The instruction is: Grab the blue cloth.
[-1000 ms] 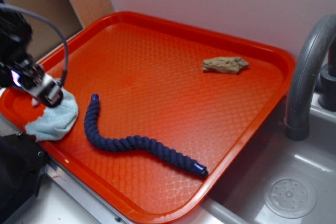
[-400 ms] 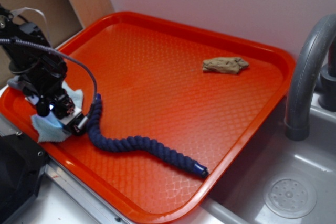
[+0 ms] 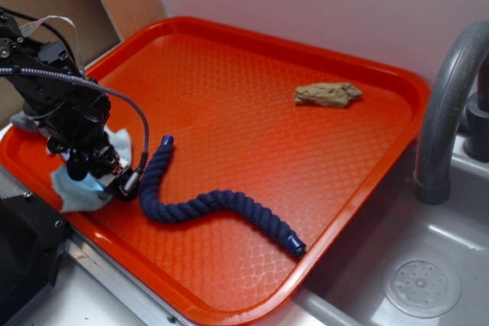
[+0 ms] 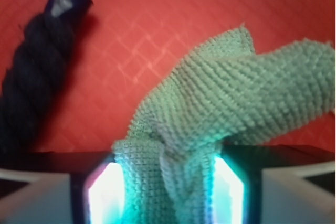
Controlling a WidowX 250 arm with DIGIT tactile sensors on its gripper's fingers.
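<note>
The blue cloth [image 3: 75,190] is a pale knitted rag bunched at the near left corner of the red tray [image 3: 229,89]. My gripper [image 3: 101,176] stands on top of it and hides most of it. In the wrist view the cloth [image 4: 231,87] rises from the tray [image 4: 157,19] in a fold that is pinched between the two lit fingers [image 4: 102,195]. My gripper [image 4: 166,188] is shut on that fold. The rest of the cloth spreads to the right.
A long navy braided rope [image 3: 210,204] lies just right of the gripper, its near end [image 4: 37,72] close to the fingers. A small tan lumpy toy [image 3: 328,95] lies at the tray's far right. A grey faucet [image 3: 447,104] and sink [image 3: 416,284] are on the right.
The gripper came from the left edge down onto the cloth and shut on it. The cloth bunched up. The rope's upper end was pushed to the right and the rope curled more.
</note>
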